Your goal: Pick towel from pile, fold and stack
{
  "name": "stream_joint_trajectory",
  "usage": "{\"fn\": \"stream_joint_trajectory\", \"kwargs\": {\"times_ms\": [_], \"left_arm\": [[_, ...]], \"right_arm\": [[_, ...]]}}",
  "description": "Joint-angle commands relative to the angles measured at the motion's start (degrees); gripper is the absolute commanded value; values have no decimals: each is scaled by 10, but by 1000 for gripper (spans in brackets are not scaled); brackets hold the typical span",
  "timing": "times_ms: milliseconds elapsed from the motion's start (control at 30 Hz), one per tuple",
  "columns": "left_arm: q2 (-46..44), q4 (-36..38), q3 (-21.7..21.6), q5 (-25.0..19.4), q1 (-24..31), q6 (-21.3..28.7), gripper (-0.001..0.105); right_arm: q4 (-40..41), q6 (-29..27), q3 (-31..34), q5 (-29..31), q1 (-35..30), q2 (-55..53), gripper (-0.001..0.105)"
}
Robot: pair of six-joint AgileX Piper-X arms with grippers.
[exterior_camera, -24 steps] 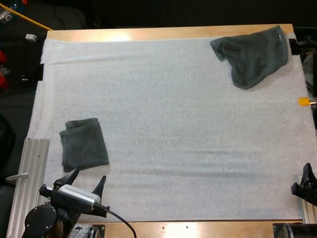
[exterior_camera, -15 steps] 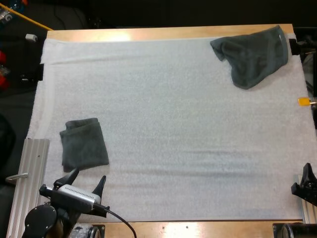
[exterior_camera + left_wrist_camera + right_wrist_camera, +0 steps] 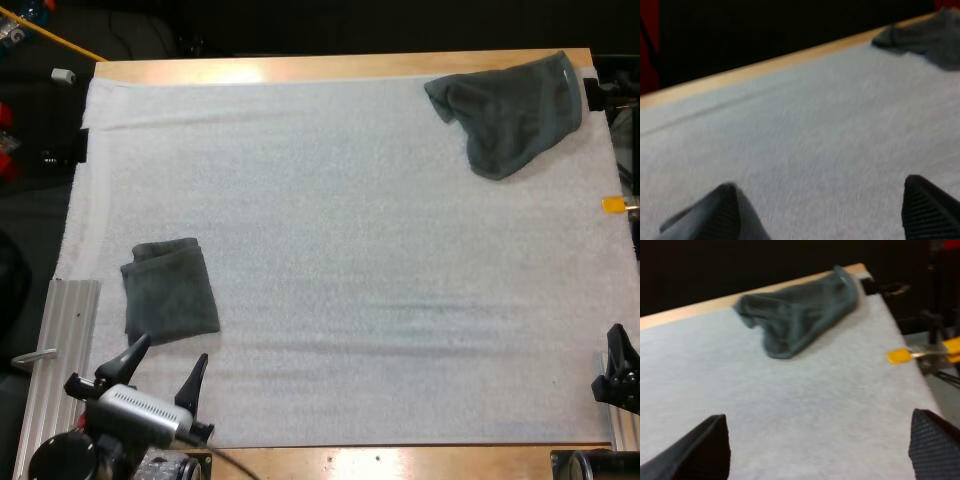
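A crumpled dark grey-green towel (image 3: pixel 515 110) lies at the far right corner of the white mat (image 3: pixel 340 260). A folded towel (image 3: pixel 168 292) rests near the mat's front left. My left gripper (image 3: pixel 163 362) hovers open just in front of the folded towel, nothing between its fingers (image 3: pixel 722 212). In the left wrist view the crumpled towel (image 3: pixel 925 37) lies far off by the wooden edge. My right gripper (image 3: pixel 620 350) sits at the mat's front right edge; its fingers (image 3: pixel 707 445) stand wide apart, with the crumpled towel (image 3: pixel 797 310) well ahead.
A ribbed aluminium rail (image 3: pixel 60 360) runs along the front left beside the mat. The wooden table edge (image 3: pixel 340 66) borders the far side, with dark space beyond.
My left arm has risen slightly, staying just in front of the folded towel. The right gripper has slipped slightly lower. Both towels stay put.
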Motion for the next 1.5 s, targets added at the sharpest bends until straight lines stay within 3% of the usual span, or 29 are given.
{"fn": "stream_joint_trajectory", "kwargs": {"times_ms": [0,467,733,1033,1267,1467], "left_arm": [[-3,-11,-11,0,-12,-6,65],[116,-41,-114,1,-153,-5,65],[156,-41,-125,1,-181,-4,65],[173,-53,-125,1,-181,-4,65],[173,-63,-125,1,-181,-4,65],[173,-63,-125,1,-181,-4,65]], "right_arm": [[1,-8,-14,-16,1,9,71],[80,-8,-160,-219,1,116,71],[79,-8,-178,-222,1,148,71],[-15,5,-178,-220,1,277,71],[-100,46,-178,-144,1,414,71],[-164,93,-178,-129,1,532,71]]}}
